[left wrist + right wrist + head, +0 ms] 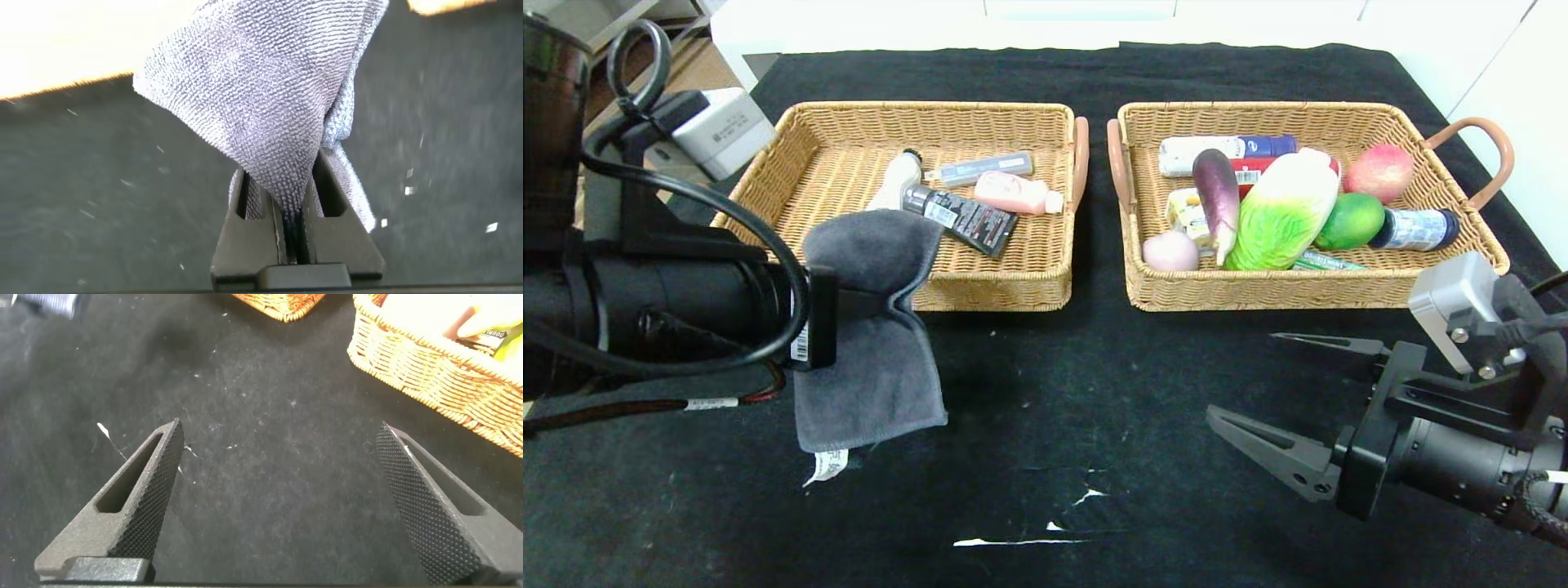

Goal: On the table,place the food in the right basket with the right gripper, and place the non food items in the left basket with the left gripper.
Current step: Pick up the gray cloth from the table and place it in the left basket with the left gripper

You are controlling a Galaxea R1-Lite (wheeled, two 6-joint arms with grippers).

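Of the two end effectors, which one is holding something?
The left end effector: its fingers are shut on the grey cloth, which hangs near the left basket. The right end effector is open and empty above the black table.

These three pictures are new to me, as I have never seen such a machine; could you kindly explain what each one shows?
It is a two-armed robot at a black table. The wide picture comes from its head camera; the other two come from cameras on its wrists. Two wicker baskets sit ahead: the left basket holds tubes and bottles, the right basket mostly toy food. The left end effector is shut on a grey cloth, lifted beside the left basket's near corner. The right end effector hangs open and empty over bare table in front of the right basket.
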